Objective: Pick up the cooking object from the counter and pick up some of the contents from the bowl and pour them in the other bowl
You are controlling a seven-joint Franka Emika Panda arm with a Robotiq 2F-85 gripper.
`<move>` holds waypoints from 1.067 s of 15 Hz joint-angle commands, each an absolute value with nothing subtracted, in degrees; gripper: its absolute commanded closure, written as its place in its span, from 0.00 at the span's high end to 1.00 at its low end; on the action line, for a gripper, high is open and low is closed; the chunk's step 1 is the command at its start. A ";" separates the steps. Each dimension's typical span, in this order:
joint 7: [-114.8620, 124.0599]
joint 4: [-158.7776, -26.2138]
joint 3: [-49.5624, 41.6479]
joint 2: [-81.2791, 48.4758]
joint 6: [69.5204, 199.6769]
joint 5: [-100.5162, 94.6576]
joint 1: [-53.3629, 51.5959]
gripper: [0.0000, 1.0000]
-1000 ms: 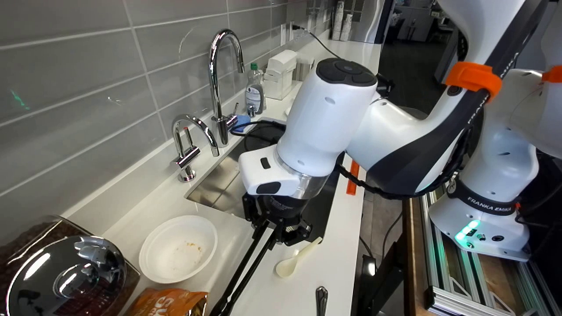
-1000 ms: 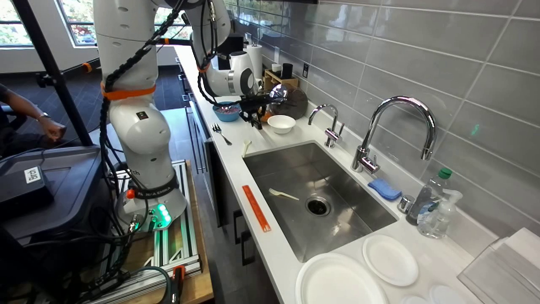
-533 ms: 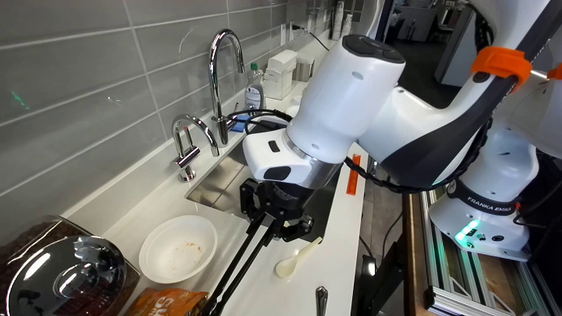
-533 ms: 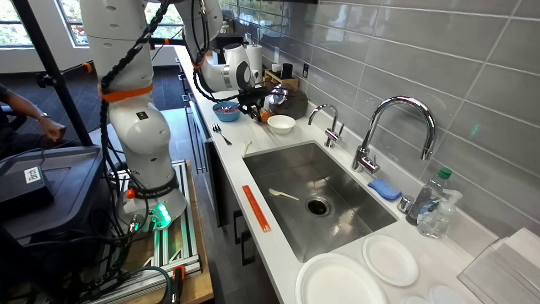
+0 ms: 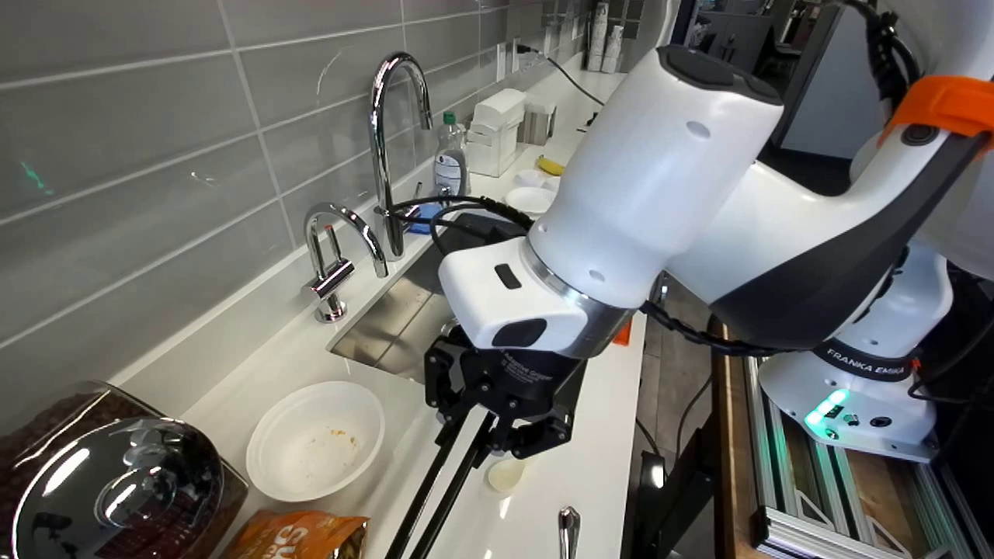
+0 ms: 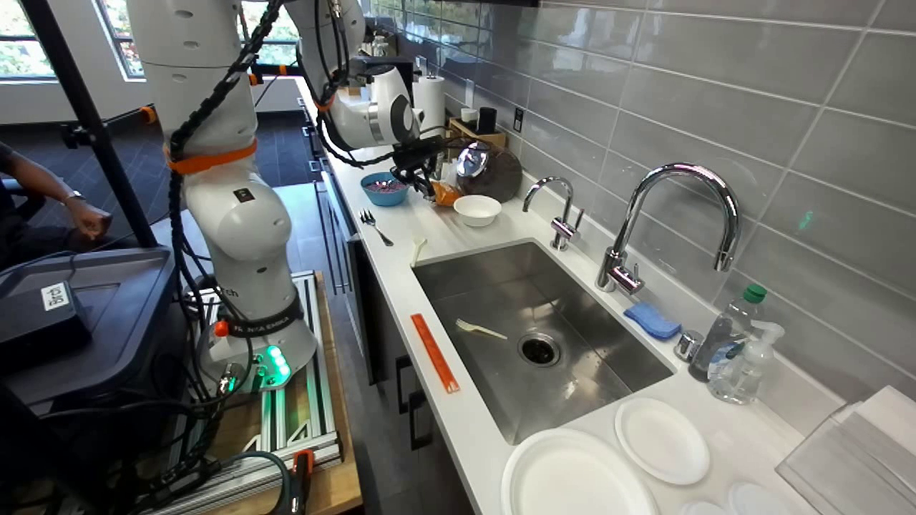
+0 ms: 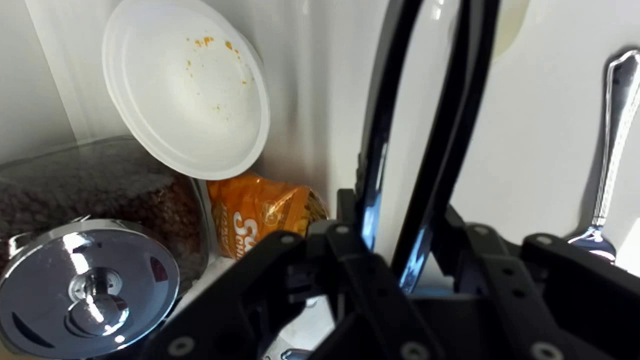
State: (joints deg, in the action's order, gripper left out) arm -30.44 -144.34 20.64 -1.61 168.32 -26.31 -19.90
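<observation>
One black utensil (image 7: 445, 140) (two long bars, slightly apart) sits clamped in the gripper (image 7: 400, 220) above the counter (image 7: 540, 150), seen from the wrist between the white bowl (image 7: 167, 102) and the fork (image 7: 614, 155).

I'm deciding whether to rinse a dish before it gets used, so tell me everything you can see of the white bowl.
The white bowl is wide, round, plain and smooth, with a broad rim; it looks like plastic or coated paper. It stands upright on the counter, between the sink and the orange bag. Small orange-yellow crumbs are scattered inside, mostly towards one side. In the wrist view its rim overlaps the bag; whether they touch is unclear.
</observation>
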 commanded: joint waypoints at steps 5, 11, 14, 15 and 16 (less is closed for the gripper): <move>-32.46 -141.78 22.79 -2.06 162.27 -27.99 -22.35 0.40; -36.39 -138.13 23.99 -3.97 154.78 -27.69 -23.49 0.44; -37.33 -136.65 24.17 -4.48 152.52 -27.94 -23.79 0.54; -37.33 -136.06 24.19 -4.64 151.93 -28.21 -23.87 0.50; -37.71 -135.65 24.22 -4.85 151.72 -28.23 -23.92 0.45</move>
State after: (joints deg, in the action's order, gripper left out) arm -37.04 -137.91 24.03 -3.64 154.46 -26.71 -23.43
